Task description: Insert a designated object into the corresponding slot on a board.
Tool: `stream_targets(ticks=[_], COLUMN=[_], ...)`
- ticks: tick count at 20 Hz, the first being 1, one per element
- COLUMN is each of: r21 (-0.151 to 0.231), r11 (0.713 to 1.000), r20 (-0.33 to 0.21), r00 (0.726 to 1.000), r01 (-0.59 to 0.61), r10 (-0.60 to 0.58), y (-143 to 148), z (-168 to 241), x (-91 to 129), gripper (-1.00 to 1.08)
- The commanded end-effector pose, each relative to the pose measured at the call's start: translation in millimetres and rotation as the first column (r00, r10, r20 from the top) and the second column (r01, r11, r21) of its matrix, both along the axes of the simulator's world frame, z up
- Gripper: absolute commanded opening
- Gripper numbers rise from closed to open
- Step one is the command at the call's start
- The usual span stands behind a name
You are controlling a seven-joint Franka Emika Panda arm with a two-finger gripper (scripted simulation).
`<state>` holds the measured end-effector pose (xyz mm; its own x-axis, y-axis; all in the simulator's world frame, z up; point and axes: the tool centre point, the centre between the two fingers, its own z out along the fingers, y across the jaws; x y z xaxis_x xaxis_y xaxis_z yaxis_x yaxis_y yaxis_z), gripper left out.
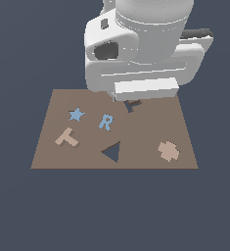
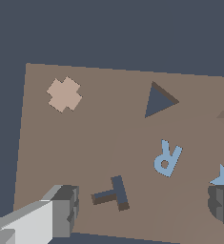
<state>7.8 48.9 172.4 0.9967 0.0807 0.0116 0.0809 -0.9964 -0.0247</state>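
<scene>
There is one brown board [image 1: 150, 122]. On it sit four small shapes. One is a pale pink T block [image 1: 67, 138]. One is a tan cross [image 1: 169, 151]. Two are blue: one star [image 1: 76, 114] and one letter R [image 1: 105, 122]. The board also has two dark holes. One is a T-shaped slot [image 2: 111, 194] and one is a triangle hole [image 1: 112, 152]. There is one white robot arm [image 1: 146, 44], and it has one gripper [image 2: 142, 205] with two fingers [image 2: 66, 207].
</scene>
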Motion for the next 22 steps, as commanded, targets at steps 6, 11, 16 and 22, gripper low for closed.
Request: stream_targets(ticks=[6, 11, 16, 22], r21=[-0.001, -0.005, -0.011, -0.019], r11=[1.000, 0.996, 0.978, 0.916], r20=[-0.001, -0.002, -0.004, -0.006], r00=[1.000, 0.996, 0.978, 0.916], r01=[0.022, 0.091, 0.210, 0.400], r10=[-0.022, -0.091, -0.210, -0.400], y=[-5.5, -22.8, -54.8, -112.5], z=[-4.4, -17.7, -40.6, -78.0], x=[4.1, 15.7, 33.1, 52.8], gripper=[1.00, 1.00, 1.00, 1.00])
